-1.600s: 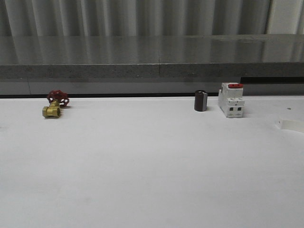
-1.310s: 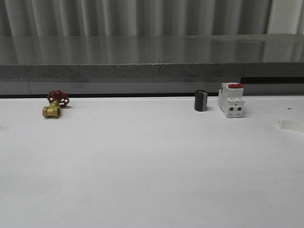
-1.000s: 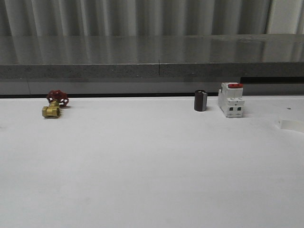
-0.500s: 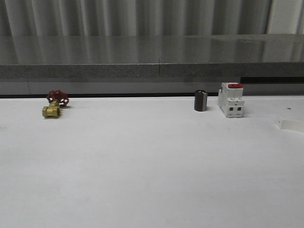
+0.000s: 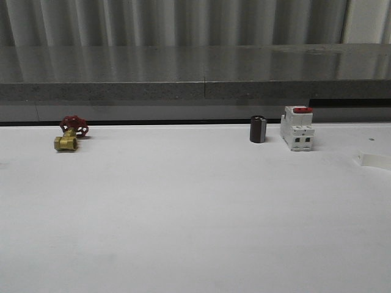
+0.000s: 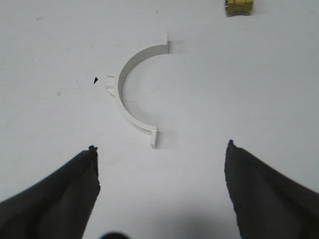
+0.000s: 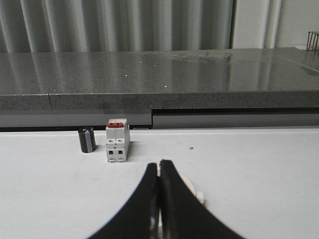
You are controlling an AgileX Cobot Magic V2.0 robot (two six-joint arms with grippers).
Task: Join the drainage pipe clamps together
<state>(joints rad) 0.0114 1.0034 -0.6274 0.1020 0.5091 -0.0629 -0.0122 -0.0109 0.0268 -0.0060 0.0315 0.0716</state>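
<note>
One white half-ring drainage pipe clamp (image 6: 118,92) lies flat on the white table. My left gripper (image 6: 160,147) hovers open well above it, its dark fingers wide on either side of the clamp's near end tab and touching nothing. My right gripper (image 7: 159,163) is shut, with a thin white strip between its fingers and the second drainage pipe clamp (image 7: 195,193) curving out from behind one finger. In the front view that white clamp (image 5: 376,160) shows at the table's far right edge.
A brass valve with a red handwheel (image 5: 70,134) stands at the back left, and its brass end (image 6: 238,6) lies beyond the left clamp. A black cylinder (image 5: 258,129) and a white breaker with a red switch (image 5: 297,128) stand at the back right. A grey ledge (image 5: 195,91) runs behind the table.
The white clamp piece at the right edge of the front view has not moved. Everything else on the table has stayed put.
</note>
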